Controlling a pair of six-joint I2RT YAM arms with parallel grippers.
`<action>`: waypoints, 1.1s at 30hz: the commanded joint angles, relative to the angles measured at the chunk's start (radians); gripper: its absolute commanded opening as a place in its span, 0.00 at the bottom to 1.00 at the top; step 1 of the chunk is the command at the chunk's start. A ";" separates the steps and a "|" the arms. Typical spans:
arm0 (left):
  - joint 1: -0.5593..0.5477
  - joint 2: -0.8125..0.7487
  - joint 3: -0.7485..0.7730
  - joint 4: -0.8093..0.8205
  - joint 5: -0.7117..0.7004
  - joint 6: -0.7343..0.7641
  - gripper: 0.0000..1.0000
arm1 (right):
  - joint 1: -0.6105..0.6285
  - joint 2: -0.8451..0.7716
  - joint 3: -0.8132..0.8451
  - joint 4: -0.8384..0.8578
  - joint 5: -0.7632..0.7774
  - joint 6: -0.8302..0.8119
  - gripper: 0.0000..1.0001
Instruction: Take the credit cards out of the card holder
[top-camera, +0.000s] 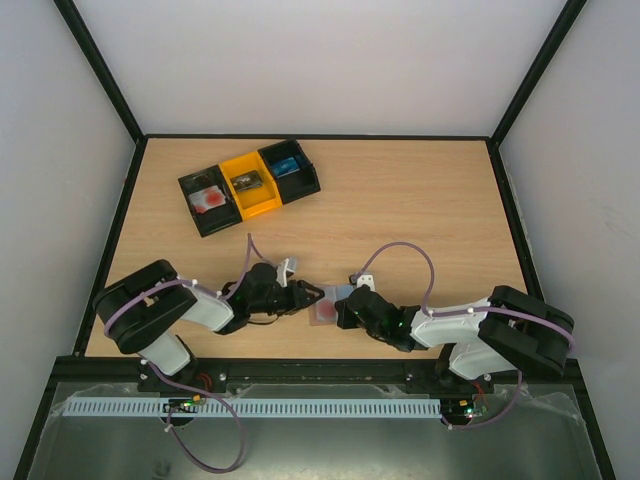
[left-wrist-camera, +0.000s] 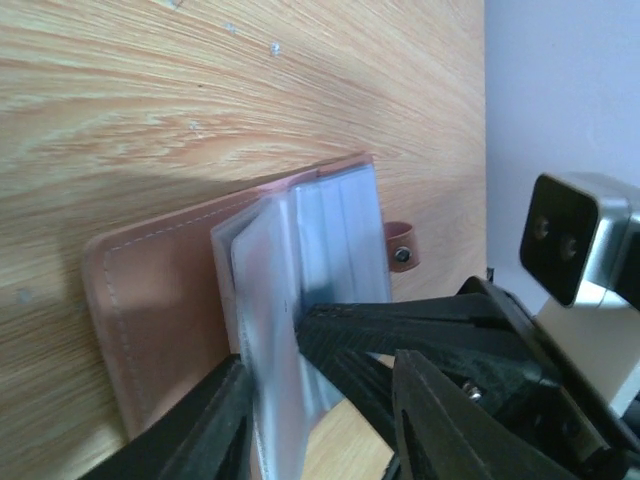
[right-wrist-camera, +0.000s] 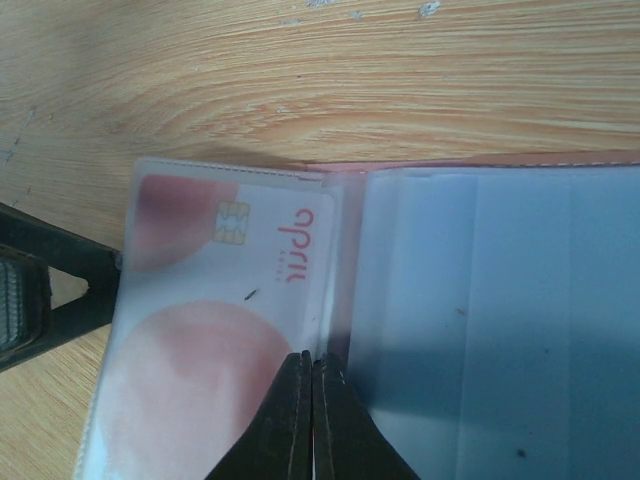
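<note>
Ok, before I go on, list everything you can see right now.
card holder: one, brown, lying open, front centre
clear sleeves: several, translucent, inside the card holder
card: one, white with red patches, inside a sleeve
bins: three in a row, black, yellow, black, far left
table: one, light wood
left pincer: one, black, open, fingers either side of a raised sleeve
right pincer: one, black, shut, tips at the sleeve fold

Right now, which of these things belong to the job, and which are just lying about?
Job: card holder, credit card in its clear sleeve, left gripper, right gripper.
Lying about: black and yellow bins, far left.
</note>
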 joint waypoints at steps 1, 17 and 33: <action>-0.017 0.006 0.036 0.023 0.000 0.015 0.38 | -0.006 0.016 -0.023 -0.015 0.002 0.004 0.02; -0.030 -0.011 0.089 -0.131 -0.024 0.070 0.09 | -0.006 0.004 -0.011 0.007 -0.022 -0.018 0.03; -0.003 -0.093 0.136 -0.430 -0.015 0.200 0.03 | -0.006 -0.220 0.009 -0.142 0.007 -0.052 0.20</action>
